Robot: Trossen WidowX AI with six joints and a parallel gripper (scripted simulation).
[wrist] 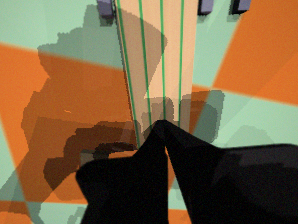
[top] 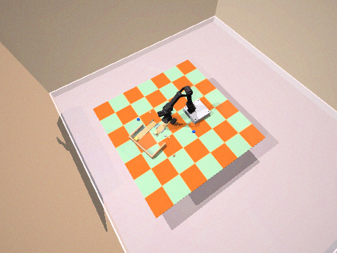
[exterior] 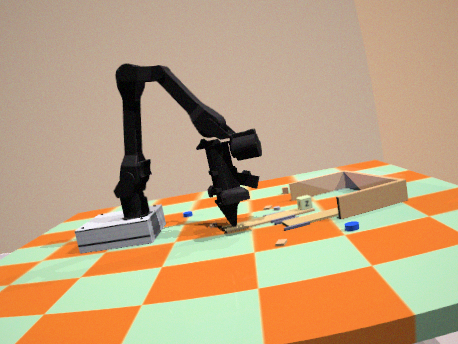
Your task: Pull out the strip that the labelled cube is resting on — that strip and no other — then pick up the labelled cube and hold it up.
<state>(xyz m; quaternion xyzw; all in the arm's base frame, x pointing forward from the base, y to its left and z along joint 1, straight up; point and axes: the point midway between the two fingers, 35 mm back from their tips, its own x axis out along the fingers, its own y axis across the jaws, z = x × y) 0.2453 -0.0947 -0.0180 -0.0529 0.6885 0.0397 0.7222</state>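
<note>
End effector (top: 165,120) (exterior: 234,224) (wrist: 161,124) is closed up narrow, tips together at the near end of the green-lined strip (top: 161,127) (exterior: 267,219) (wrist: 156,55) on the worktop (top: 193,176) (exterior: 205,280) (wrist: 30,75). Labelled cube (top: 156,134) (exterior: 304,202), "Z" facing out, sits on the strip's far end, well apart from the tips. Wooden enclosure (top: 141,148) (exterior: 372,199) is just past it, fwiw.
</note>
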